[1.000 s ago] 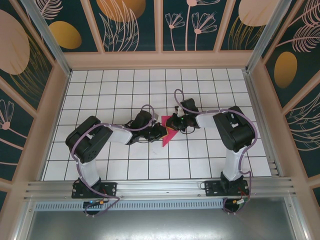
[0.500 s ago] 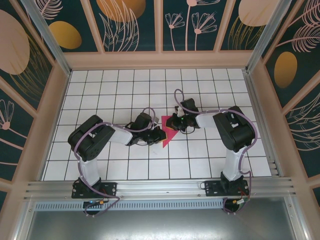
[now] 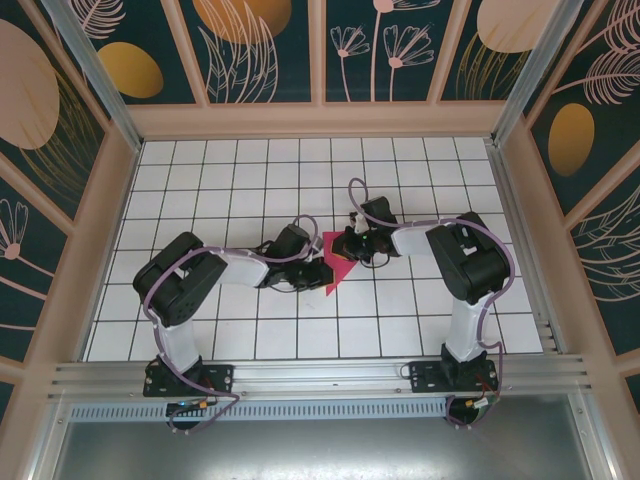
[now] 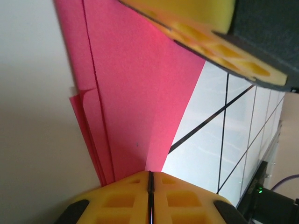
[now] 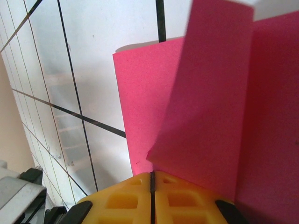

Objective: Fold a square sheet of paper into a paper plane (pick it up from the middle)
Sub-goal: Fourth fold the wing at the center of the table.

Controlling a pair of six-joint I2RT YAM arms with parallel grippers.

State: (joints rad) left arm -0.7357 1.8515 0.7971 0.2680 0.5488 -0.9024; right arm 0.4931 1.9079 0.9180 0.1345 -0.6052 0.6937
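The square sheet of paper (image 3: pixel 338 268) is magenta-pink and folded into a narrow pointed shape in layers, held just above the tiled table between my two grippers. My left gripper (image 3: pixel 320 272) meets it from the left. In the left wrist view the left gripper (image 4: pixel 150 176) is slightly open, its yellow pads at the paper's (image 4: pixel 140 93) edge near a crease. My right gripper (image 3: pixel 347 247) comes in from the upper right. In the right wrist view the right gripper (image 5: pixel 152 177) is shut on a folded flap of the paper (image 5: pixel 210 116). The right gripper's yellow fingers (image 4: pixel 205 37) show at the bottom of that view.
The white gridded table (image 3: pixel 400 310) spreads around the paper on all sides. Wooden walls with patterned panels (image 3: pixel 260 50) close in the back and both sides. An aluminium rail (image 3: pixel 320 375) runs along the near edge by the arm bases.
The left arm's wrist has crept slightly toward the near edge of the table. The right arm and the paper have hardly shifted.
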